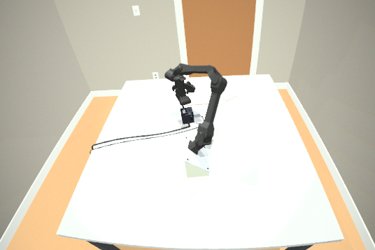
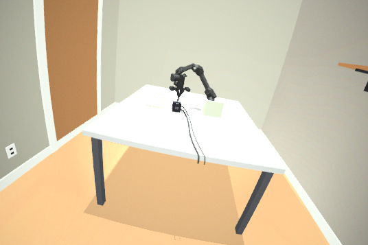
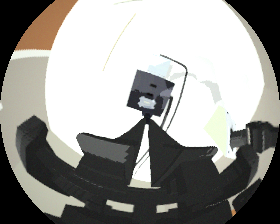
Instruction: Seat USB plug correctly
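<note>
Wrist view: the black two-fingered gripper [image 1: 182, 106] [image 2: 178, 97] [image 3: 146, 121] is clenched on what is probably the small dark USB plug [image 3: 146, 115], at the black cube's [image 1: 187, 115] [image 2: 176, 107] [image 3: 152, 89] edge. Twisting while it binds could drag the cube—or slip the grip. Fingertips hide its orientation and seating depth.

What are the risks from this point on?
The end effector grips the small plug only at its fingertips, so it might slip or twist. The power cube could tip or slide under a skewed push, perhaps dragging the cables that run over the table edge.
</note>
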`<state>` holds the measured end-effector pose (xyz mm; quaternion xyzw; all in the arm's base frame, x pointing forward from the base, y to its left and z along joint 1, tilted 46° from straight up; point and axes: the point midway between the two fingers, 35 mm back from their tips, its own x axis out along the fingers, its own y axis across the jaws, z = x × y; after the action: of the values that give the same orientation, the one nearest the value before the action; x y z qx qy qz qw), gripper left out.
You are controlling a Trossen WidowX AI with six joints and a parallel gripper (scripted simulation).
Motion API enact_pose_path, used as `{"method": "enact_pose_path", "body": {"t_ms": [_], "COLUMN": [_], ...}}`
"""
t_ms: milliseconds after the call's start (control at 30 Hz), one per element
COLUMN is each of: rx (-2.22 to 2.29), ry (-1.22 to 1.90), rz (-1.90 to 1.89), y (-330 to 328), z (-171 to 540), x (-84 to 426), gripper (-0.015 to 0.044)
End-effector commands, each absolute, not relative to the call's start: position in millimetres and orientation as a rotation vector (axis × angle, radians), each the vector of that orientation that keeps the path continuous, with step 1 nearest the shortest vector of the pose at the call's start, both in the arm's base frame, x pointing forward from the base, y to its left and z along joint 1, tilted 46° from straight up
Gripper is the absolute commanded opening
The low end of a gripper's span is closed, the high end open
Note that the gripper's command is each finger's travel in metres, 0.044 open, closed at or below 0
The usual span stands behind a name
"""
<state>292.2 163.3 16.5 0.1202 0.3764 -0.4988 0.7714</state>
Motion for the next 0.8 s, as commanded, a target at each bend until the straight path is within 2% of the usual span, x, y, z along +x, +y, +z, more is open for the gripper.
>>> {"method": "enact_pose_path", "body": {"t_ms": [0, 767], "rx": [0.175, -0.333], "ry": [0.869, 1.142], "rz": [-1.038, -0.736], "y": [162.9, 162.8], "z": [16.0, 16.0], "x": [291.9, 291.9], "gripper": [0.0000, 0.0000]}}
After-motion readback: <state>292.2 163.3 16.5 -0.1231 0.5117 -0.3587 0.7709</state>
